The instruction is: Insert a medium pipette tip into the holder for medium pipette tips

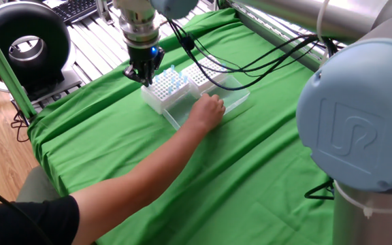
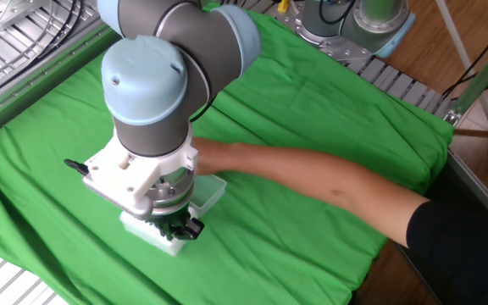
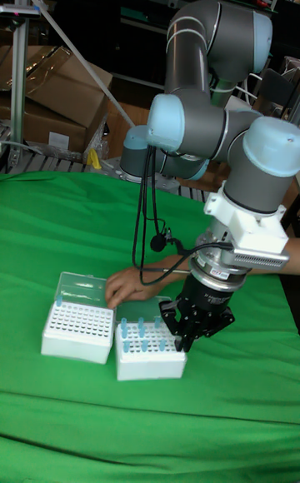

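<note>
Rising from the rack is the step judged in hand: in one fixed view the gripper hangs over the far left corner of the holder, a white plastic block carrying upright blue tips, just left of a second rack. A person's hand rests on the clear lid. In the other fixed view the gripper points down at the holder on wrinkled green cloth. In the tall fixed view the fingers stand close together at the holder's right edge; whether they pinch a tip cannot be told. The next move calls for alignment over a free hole.
</note>
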`<state>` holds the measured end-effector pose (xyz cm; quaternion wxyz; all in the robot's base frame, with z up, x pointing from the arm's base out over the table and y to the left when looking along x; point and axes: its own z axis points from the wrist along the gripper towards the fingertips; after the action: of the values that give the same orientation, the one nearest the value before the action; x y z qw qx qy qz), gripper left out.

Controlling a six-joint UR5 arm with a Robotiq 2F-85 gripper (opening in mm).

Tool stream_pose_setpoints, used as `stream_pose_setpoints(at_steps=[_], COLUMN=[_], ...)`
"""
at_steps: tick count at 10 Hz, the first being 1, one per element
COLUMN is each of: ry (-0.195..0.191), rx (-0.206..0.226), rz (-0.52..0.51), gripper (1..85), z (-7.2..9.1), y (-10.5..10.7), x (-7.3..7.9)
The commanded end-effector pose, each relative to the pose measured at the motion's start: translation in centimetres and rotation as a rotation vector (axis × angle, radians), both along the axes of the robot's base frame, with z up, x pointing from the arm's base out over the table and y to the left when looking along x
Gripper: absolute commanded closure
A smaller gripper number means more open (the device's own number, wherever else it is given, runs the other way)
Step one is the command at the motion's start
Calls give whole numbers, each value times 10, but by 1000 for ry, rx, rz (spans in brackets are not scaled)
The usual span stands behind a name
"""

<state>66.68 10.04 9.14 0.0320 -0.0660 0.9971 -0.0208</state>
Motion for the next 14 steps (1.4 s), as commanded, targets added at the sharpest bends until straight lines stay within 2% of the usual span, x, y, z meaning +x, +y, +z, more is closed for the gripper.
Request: stream_pose_setpoints(at_steps=[1, 4, 7, 11, 14], ry=[34, -44, -83, -91, -69], rx=[3, 44, 61, 54, 39], rz=[-7, 2, 28, 40, 36], gripper=[847, 847, 847, 847, 847], z=[21, 8, 2, 4, 12], y=[2, 5, 1, -2, -2], x=[-9, 9, 16, 16, 10])
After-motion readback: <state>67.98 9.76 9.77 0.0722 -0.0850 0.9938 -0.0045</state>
